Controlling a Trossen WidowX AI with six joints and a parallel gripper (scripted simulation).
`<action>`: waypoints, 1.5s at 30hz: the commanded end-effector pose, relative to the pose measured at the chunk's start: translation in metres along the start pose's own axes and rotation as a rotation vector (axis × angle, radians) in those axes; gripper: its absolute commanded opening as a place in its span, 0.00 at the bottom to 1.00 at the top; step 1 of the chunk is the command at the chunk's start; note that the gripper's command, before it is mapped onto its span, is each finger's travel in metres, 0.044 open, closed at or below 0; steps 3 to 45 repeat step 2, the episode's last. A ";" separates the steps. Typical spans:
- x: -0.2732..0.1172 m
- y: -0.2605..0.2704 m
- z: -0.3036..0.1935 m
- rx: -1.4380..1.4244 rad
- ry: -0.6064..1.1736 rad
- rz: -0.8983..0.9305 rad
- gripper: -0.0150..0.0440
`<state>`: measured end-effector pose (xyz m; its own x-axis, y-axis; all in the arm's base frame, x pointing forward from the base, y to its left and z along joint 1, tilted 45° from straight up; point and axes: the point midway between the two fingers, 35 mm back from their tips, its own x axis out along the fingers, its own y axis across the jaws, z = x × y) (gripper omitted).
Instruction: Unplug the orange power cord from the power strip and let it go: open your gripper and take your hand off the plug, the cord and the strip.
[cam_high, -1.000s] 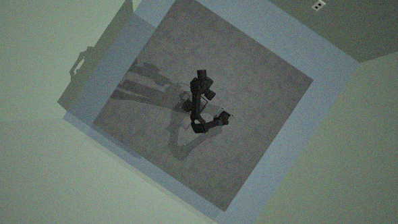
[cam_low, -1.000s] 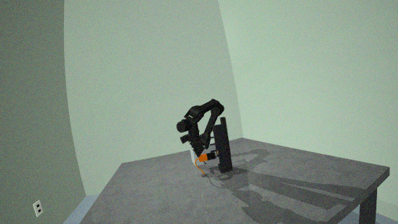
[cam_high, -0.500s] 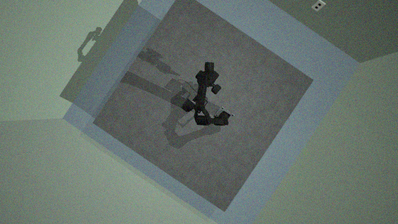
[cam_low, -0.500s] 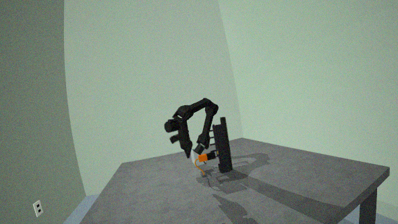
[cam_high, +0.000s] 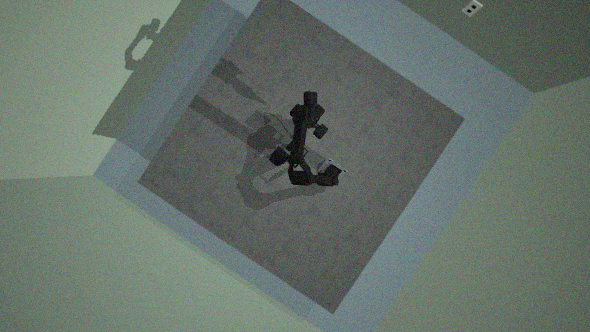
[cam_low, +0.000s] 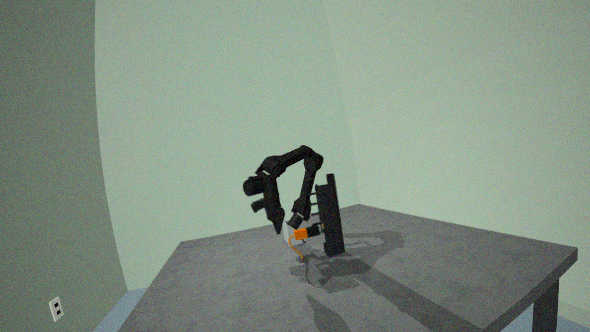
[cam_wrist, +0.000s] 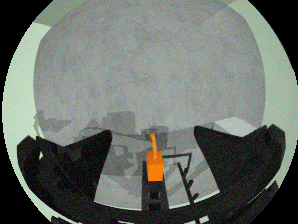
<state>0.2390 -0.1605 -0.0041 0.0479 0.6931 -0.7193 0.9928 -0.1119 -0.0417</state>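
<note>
The orange plug has a dark part on its strip side and sits off the table beside the upright black power strip. A brass-coloured bit shows near the strip; whether the prongs are in a socket I cannot tell. The orange cord curves from the plug down to the table. My gripper is open, with nothing between its fingers. In the wrist view its fingers stand wide to either side of the plug, not touching it. In the top view the arm hides plug and cord.
A grey table carries the arm and strip. A pale block stands close by the plug. Thin dark rods project from the strip's side towards the arm. A white wall outlet is far off.
</note>
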 end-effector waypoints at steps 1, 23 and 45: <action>0.000 -0.001 0.001 -0.002 -0.001 -0.002 1.00; 0.000 -0.001 0.001 -0.002 -0.001 -0.002 1.00; 0.000 -0.001 0.001 -0.002 -0.001 -0.002 1.00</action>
